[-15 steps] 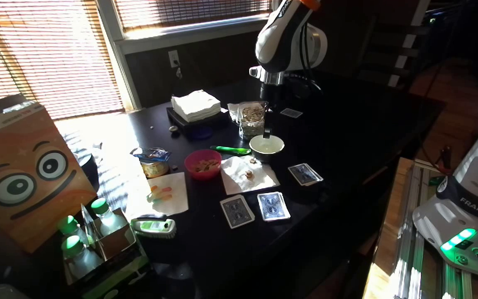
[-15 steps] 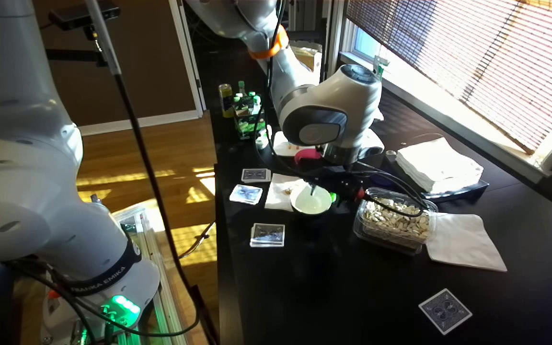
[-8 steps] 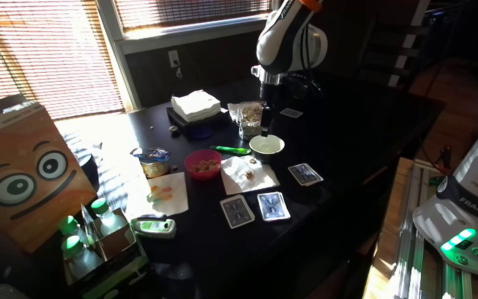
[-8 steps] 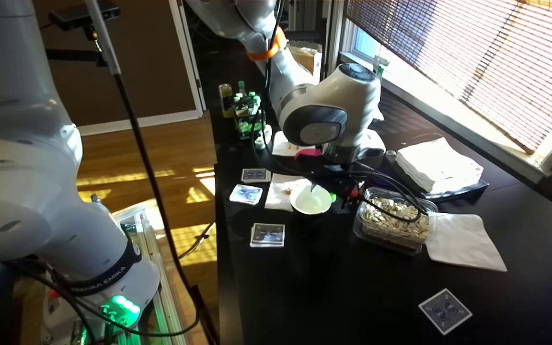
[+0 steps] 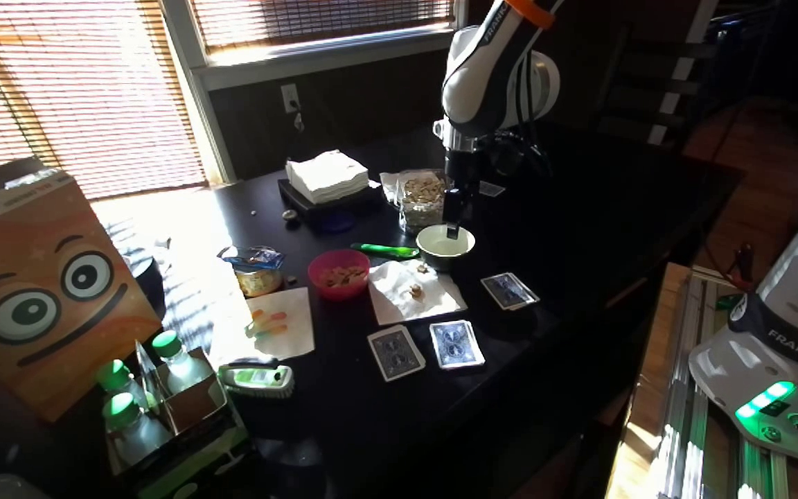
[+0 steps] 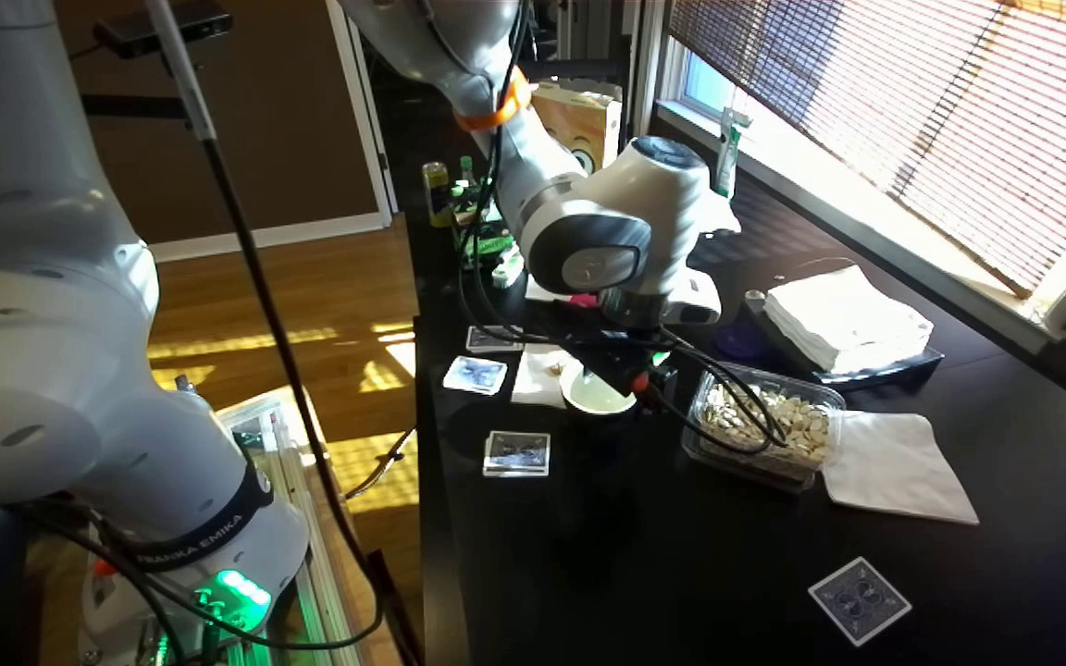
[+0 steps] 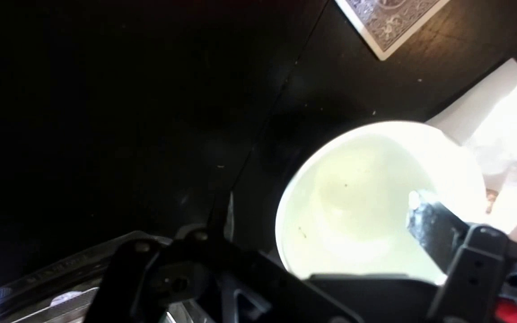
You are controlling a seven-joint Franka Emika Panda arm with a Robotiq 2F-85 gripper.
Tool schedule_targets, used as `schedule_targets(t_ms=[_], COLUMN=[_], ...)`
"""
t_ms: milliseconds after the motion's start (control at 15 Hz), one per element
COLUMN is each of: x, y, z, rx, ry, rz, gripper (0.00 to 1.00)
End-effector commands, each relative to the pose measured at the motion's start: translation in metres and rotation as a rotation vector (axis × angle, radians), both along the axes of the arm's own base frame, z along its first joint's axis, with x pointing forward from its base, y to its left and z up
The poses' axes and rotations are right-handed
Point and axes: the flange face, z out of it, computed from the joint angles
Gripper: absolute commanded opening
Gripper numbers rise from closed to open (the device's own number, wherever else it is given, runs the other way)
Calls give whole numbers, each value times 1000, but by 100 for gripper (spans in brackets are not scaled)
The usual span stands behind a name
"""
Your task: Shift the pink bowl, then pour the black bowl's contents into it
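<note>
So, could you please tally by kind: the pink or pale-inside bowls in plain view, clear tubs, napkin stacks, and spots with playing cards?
Pink bowl and pale-inside bowl: 2
Clear tub: 1
Napkin stack: 1
Playing-card spots: 4
Total: 8

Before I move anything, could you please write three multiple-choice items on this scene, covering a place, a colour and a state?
1. Where does the pink bowl stand?
A. On the floor
B. Between one flat napkin and another napkin
C. On the windowsill

2. What colour are the bottle caps?
A. Green
B. Red
C. White

3. How does the pincer stand?
A. Shut
B. Clamped on the pink bowl
C. Open

1: B, napkins lie on both sides in an exterior view.
2: A, the caps visible there are green.
3: C, its fingers stand apart in the wrist view.
</note>
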Motion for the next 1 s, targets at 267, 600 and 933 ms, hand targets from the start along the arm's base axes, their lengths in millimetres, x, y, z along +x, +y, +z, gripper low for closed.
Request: schedule_targets(t_ms=[267,600,933], x=[-12,-24,-14], y=[10,12,8], z=[35,60,53], rx=[45,15,23], ry=[-100,-154,-137], rz=[-112,-115,-102], gripper=[100,100,100])
